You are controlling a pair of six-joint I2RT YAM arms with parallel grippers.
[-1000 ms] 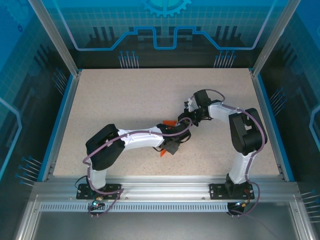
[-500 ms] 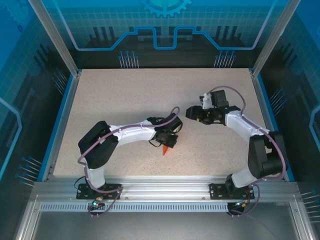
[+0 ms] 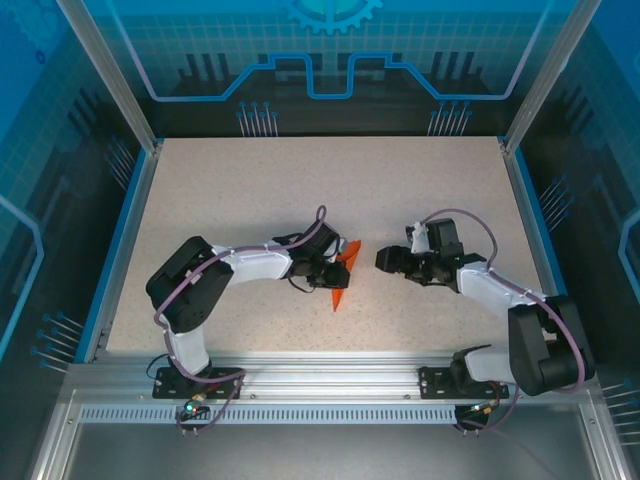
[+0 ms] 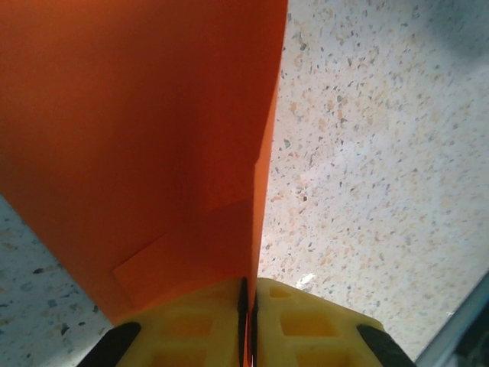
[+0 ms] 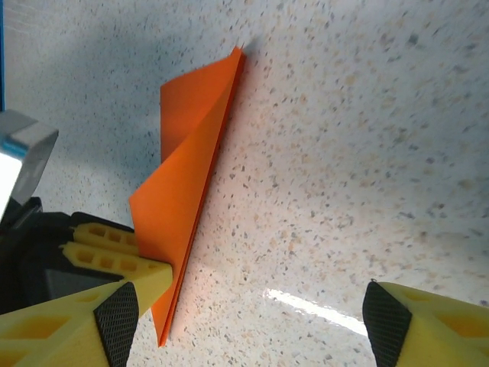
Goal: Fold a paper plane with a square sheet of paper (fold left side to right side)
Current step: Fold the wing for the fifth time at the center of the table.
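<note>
Risk begins at the near end. The pointed tip of the folded sheet of paper (image 3: 339, 297) points toward the arm bases, and I cannot tell whether it touches the bench (image 3: 230, 190) or floats just above it. If the tip drags while the paper is moved, it may bend, or the crease may open.

A little farther in, the left tool (image 4: 248, 329) has its fingers pressed together on one end of the paper. This is a narrow pinch on thin material. A quick turn of the wrist could let the paper slide out, or tear it at the pinch.

Just to the right of the paper, the right tool (image 3: 386, 260) is spread wide and holds nothing. In its wrist view the layers seem to gape a little, so the fold looks not well pressed. If this tool closes on one layer only, the halves can shift and the left-to-right fold will come out crooked. If it comes in too low, it may knock the left tool's fingers (image 5: 107, 252).

Farthest, the other end of the paper points toward the back of the bench without support. It may flop over when the paper is laid down.
</note>
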